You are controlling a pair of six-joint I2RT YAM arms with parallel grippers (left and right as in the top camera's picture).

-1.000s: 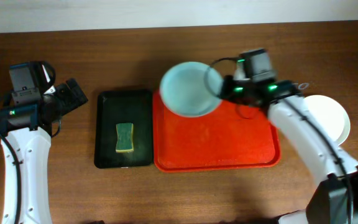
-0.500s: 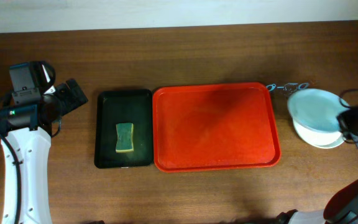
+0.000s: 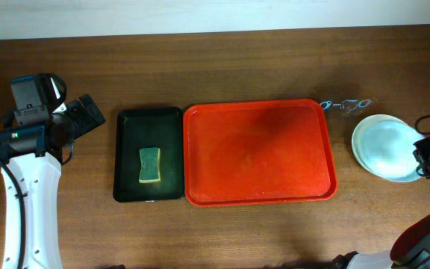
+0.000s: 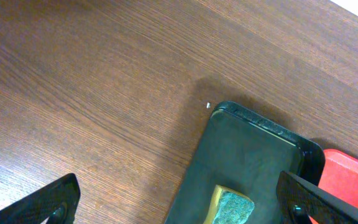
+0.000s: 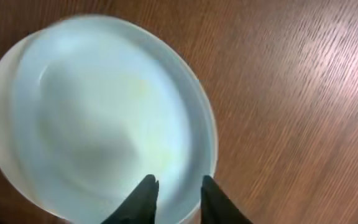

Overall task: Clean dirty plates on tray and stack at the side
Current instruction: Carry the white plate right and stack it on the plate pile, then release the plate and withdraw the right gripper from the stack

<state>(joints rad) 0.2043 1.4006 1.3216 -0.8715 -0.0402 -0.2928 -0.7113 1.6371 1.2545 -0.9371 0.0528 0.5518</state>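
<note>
The red tray (image 3: 260, 194) lies mid-table with nothing on it. To its right a pale blue plate (image 3: 384, 148) rests on a white plate whose rim (image 3: 364, 125) shows beneath. My right gripper (image 3: 421, 154) is at that stack's right edge. In the right wrist view its black fingers (image 5: 145, 198) stand slightly apart over the top plate's (image 5: 98, 118) near rim, so the right gripper (image 5: 176, 194) is open and not clamping it. A faint yellowish trace shows on the plate. My left gripper (image 3: 94, 114) hovers open at the far left, with nothing between its jaws (image 4: 179, 198).
A black tray (image 3: 129, 127) holding a green-yellow sponge (image 3: 150, 165) sits just left of the red tray; the sponge (image 4: 232, 208) and the tray corner show under the left wrist. A small bluish mark (image 3: 346, 104) lies on the wood behind the stack.
The right arm carried the pale plate from the tray's back-left corner to the stack on the right, set it down, and its jaws parted a little. The left arm has not moved.
</note>
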